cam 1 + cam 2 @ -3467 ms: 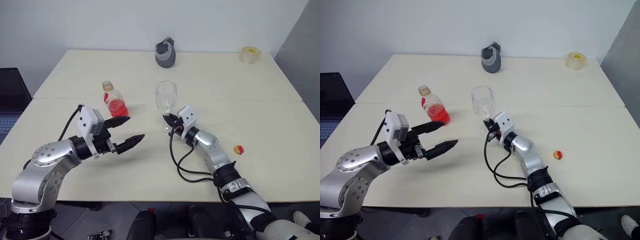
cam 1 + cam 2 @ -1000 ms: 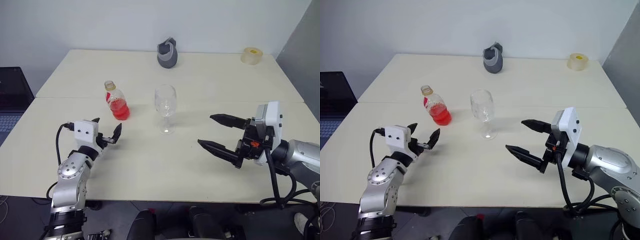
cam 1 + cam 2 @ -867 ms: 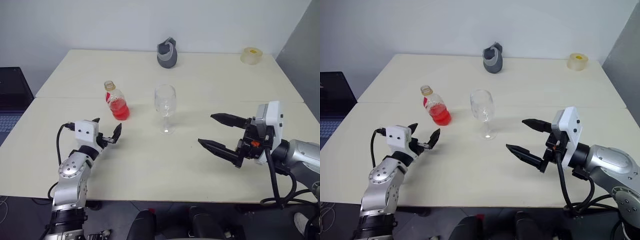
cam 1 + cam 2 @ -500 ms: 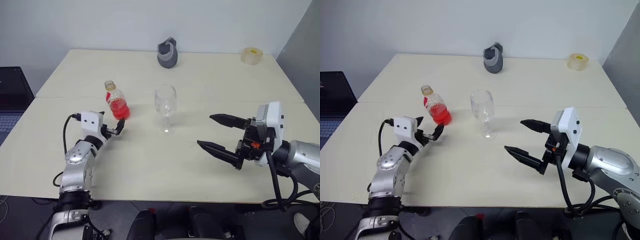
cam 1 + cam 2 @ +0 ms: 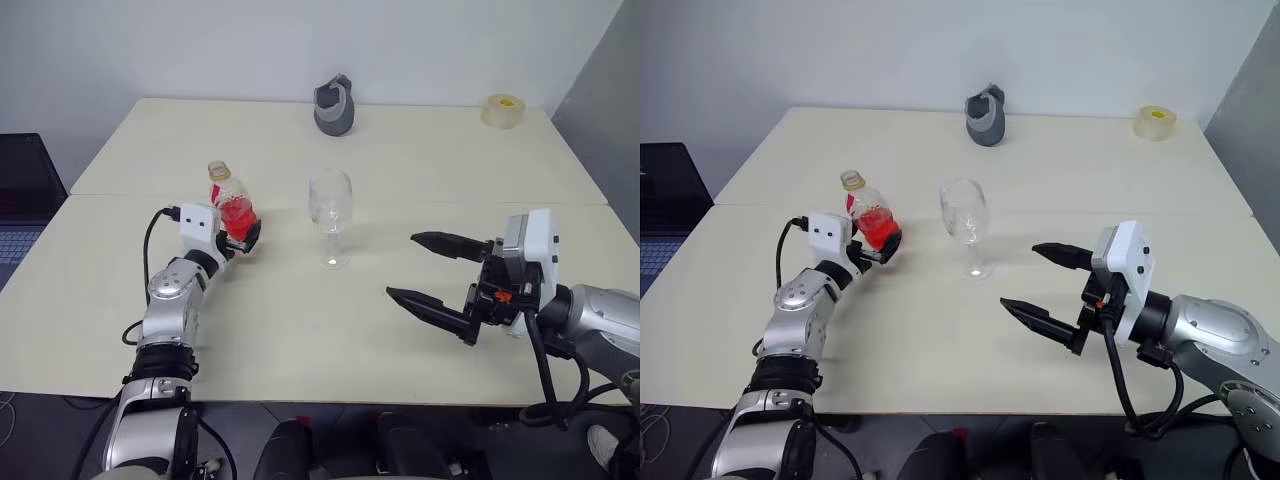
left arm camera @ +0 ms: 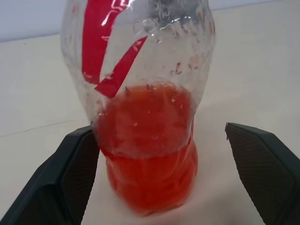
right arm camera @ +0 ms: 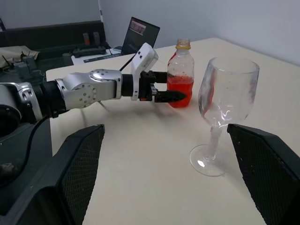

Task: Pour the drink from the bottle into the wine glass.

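The bottle (image 5: 228,203) stands on the table (image 5: 300,330) at the left, clear and squat, with a red-white label and a yellowish rim at its top. The drink (image 6: 147,154), a bright red liquid, fills its lower half. My left gripper (image 5: 240,230) is open and level, with one finger on each side of the bottle's lower body. In the left wrist view one finger (image 6: 75,173) lies close against the bottle and the other stands apart. The empty wine glass (image 5: 331,212) stands upright to the right of the bottle. Nearer me on the right, my right gripper (image 5: 403,266) hovers wide open, holding nothing.
A grey cup-like object (image 5: 333,105) stands at the table's far edge and a tape roll (image 5: 500,109) at the far right corner. A laptop (image 7: 140,32) sits off the table to the left. A seam (image 5: 420,201) runs across the tabletop behind the glass.
My left arm has reached forward, bringing its open fingers from short of the bottle to either side of it. The right gripper has moved up and away from the glass; the bottle and glass have kept their places.
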Tool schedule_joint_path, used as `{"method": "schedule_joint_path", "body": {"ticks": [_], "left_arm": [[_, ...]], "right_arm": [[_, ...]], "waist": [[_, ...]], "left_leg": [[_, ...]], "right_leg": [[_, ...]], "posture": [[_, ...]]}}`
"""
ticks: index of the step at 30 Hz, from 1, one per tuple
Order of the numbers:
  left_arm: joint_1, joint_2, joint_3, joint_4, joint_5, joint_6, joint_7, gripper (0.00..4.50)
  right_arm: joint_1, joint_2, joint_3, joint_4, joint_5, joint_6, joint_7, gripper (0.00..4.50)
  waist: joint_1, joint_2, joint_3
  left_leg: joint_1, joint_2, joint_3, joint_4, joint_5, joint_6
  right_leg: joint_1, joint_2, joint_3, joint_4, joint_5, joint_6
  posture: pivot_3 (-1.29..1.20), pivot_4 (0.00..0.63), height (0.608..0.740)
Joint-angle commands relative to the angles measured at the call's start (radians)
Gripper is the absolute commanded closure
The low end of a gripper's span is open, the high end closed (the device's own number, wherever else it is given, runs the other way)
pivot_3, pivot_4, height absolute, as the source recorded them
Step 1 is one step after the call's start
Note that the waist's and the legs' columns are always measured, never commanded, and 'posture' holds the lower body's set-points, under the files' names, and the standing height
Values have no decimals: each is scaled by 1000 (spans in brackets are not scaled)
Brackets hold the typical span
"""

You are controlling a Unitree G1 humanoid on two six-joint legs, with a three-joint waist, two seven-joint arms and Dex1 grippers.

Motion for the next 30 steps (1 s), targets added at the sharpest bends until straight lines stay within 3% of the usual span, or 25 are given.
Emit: {"method": "schedule_joint_path", "body": {"ticks": [1, 27, 30], "left_arm": [[-57, -3, -5, 40, 7, -38, -8, 0], [-267, -5, 10, 402, 3, -140, -23, 0], [-279, -5, 7, 423, 5, -157, -32, 638]], "right_arm": [[-5, -11, 2, -29, -3, -25, -1, 36], [-44, 9, 72, -16, -26, -46, -32, 36], [-50, 12, 76, -15, -26, -44, -36, 0]], "waist": [[0, 0, 0], [-1, 0, 0], [-1, 0, 0]], "left_leg": [[0, 0, 0, 0, 0, 0], [0, -1, 0, 0, 0, 0], [0, -1, 0, 0, 0, 0]], "right_leg": [[0, 0, 0, 0, 0, 0], [0, 0, -1, 0, 0, 0], [0, 0, -1, 0, 0, 0]], "posture": [[0, 150, 740], [0, 150, 740], [0, 150, 740]]}}
